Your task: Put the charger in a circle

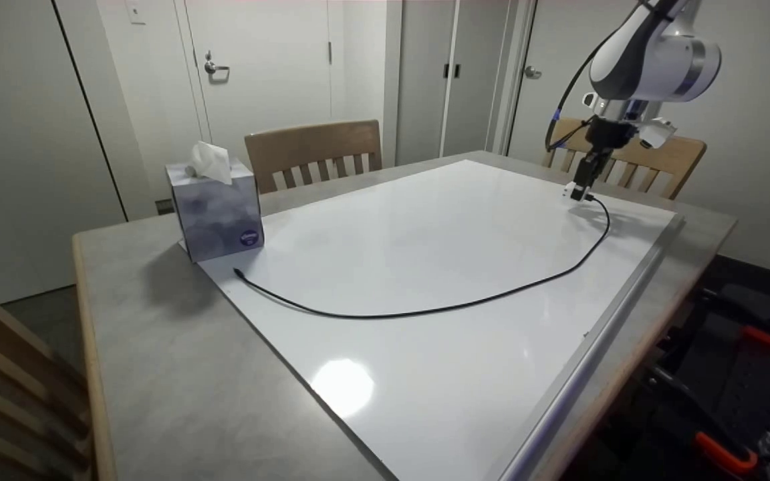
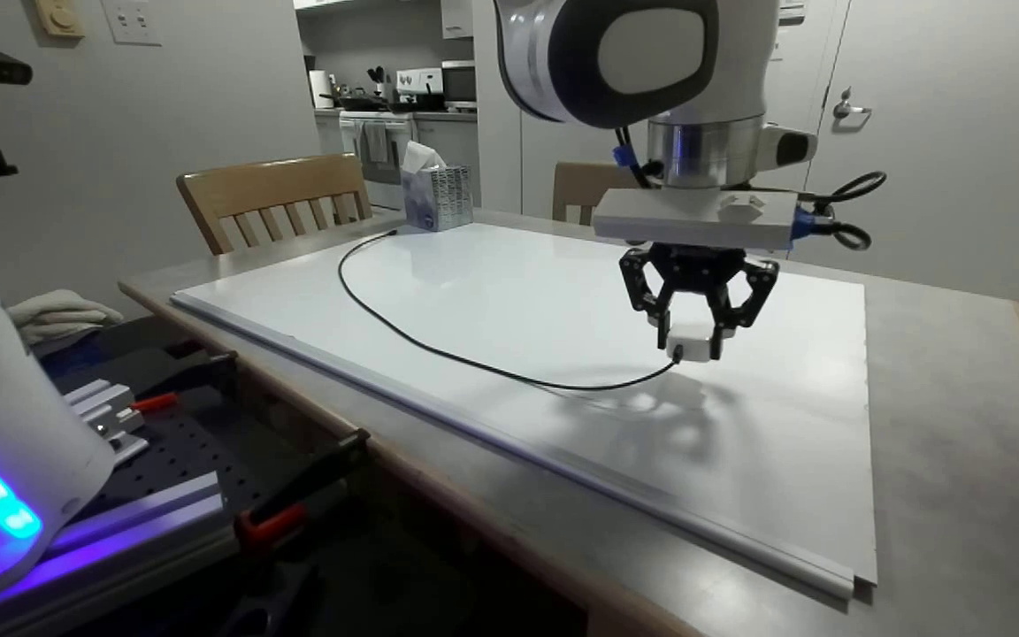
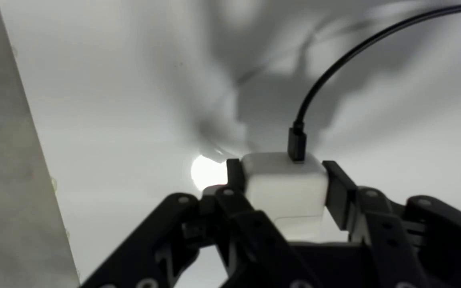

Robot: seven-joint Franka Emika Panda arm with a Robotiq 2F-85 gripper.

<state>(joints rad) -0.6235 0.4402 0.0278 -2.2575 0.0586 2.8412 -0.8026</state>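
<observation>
The charger [image 1: 371, 316] makes a wide curve
I see the jaws closed upon its white plug block [image 3: 284, 192], over the white board [image 1: 358, 240] on the worktop [image 1: 178, 387]

One board [image 1: 418, 247], one table [image 1: 158, 387] beneath. Across the board, one charger [image 3: 286, 192]; above the board, one gripper [image 2: 691, 342]; at its corner, one tissue box [image 1: 221, 217]; around it, three chairs [image 1: 315, 141].

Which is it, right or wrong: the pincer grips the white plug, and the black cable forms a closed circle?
Wrong about the circle: both exterior views show the black cable in an open curve. The pincer does grip the white plug.
</observation>
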